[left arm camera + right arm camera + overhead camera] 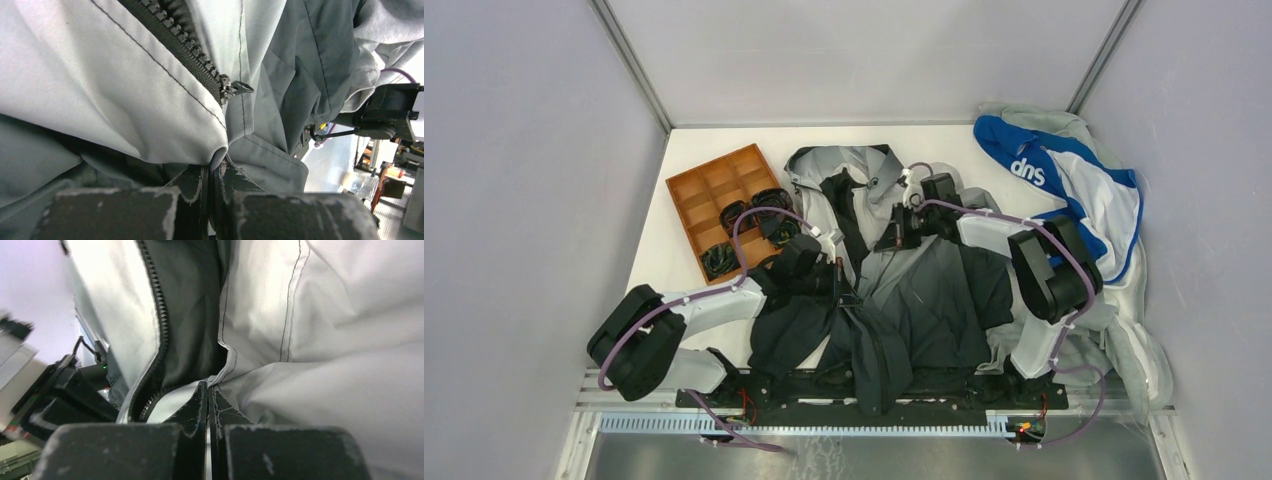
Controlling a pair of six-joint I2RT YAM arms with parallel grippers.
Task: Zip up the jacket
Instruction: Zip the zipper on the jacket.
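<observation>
A large hooded jacket (924,290), pale grey at the collar fading to black at the hem, lies mid-way on the white desk (724,140), hood at 12 o'clock. I judge the zip about half done: its small dark slider (232,90) sits midway and the collar end gapes. My left jaws pinch a fabric fold just under the slider. My right jaws pinch pale cloth beside the open teeth. A brown compartment tray (699,195) lies at 10 o'clock and a blue-and-white garment (1064,170) at 2 o'clock. Neither blocks the zip.

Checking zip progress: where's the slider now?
Left wrist view, right of centre: the zipper slider sits where the teeth end on the jacket, just above the left end effector.
</observation>
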